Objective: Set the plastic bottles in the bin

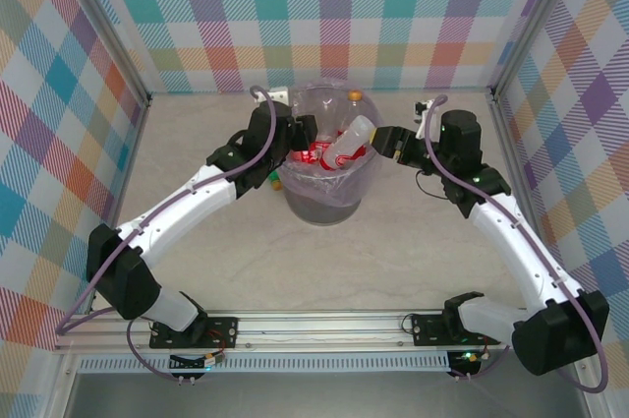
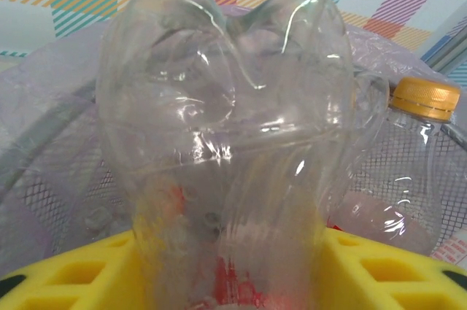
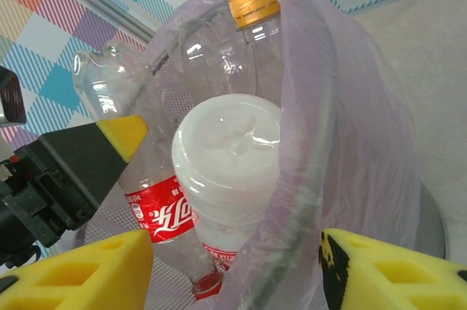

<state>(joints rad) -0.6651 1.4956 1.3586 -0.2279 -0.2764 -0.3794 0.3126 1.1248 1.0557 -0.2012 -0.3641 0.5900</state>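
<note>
- Top view: a round grey bin [image 1: 324,209] lined with a lilac bag [image 1: 313,98] holds red-labelled plastic bottles [image 1: 334,148]. The left gripper [image 1: 298,133] and right gripper [image 1: 390,143] flank its rim.
- Left wrist: a clear bottle [image 2: 219,128] sits between the left gripper's jaws; whether it is clamped I cannot tell.
- Right wrist: the jaws are apart, holding nothing, and a white-based bottle [image 3: 226,153] lies inside the bag.

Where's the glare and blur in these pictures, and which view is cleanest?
Left wrist: the clear bottle sits so close it's soft and smeared, with white glints across it; the orange cap beyond is crisper. Right wrist: a bright sheen on the white bottle base, and the lilac bag hazes what's behind it. Top external: evenly lit, sharp, cleanest.
</note>
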